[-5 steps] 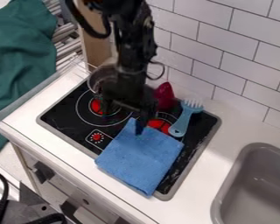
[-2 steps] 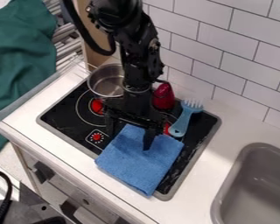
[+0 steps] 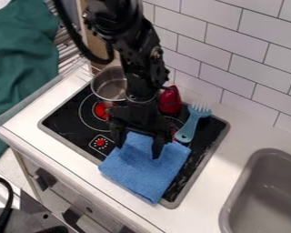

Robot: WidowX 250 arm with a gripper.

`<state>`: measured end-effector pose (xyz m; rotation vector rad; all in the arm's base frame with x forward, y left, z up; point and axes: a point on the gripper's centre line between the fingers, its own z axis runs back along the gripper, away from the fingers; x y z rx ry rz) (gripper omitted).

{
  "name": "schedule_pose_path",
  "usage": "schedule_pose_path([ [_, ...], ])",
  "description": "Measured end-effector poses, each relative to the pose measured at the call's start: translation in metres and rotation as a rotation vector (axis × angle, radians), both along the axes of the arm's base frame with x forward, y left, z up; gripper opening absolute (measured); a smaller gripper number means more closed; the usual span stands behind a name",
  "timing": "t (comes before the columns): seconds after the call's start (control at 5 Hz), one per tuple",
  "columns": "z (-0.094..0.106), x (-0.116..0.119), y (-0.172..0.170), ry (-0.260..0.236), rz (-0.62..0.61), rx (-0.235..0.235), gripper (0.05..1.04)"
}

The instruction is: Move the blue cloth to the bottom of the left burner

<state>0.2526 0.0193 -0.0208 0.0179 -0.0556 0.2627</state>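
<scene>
The gripper [image 3: 137, 150] is open over the upper part of the blue cloth [image 3: 143, 174], its two fingers spread apart at the cloth's upper left and upper middle. The cloth lies flat across the lower right of the black stove, its lowest corner over the stove's front edge. The left burner [image 3: 103, 110] shows a red centre within white rings, left of the gripper. Part of the right burner is hidden by the arm and the cloth. Whether the fingertips touch the cloth, I cannot tell.
A metal pot [image 3: 110, 84] stands at the stove's back left corner. A red object [image 3: 170, 100] and a light blue fork-like brush [image 3: 192, 124] are right of the arm. A grey sink [image 3: 263, 195] lies at the right; a tiled wall [image 3: 233, 54] rises behind.
From between the two burners, the gripper has come forward over the cloth, its fingers now spread more visibly. The pot has come into clearer view. The cloth has not visibly moved.
</scene>
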Motion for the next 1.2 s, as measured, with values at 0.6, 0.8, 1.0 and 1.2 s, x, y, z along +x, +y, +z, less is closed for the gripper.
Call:
schedule_pose_path([
  [0.6, -0.006, 0.000, -0.012, -0.098, -0.039, 0.040, 1.001],
  [0.8, -0.021, 0.005, -0.012, -0.144, -0.007, 0.030, 1.001],
  [1.0, -0.026, 0.008, -0.005, -0.169, 0.016, 0.025, 1.001],
  [1.2, -0.027, 0.010, 0.003, -0.167, 0.019, 0.034, 1.001],
])
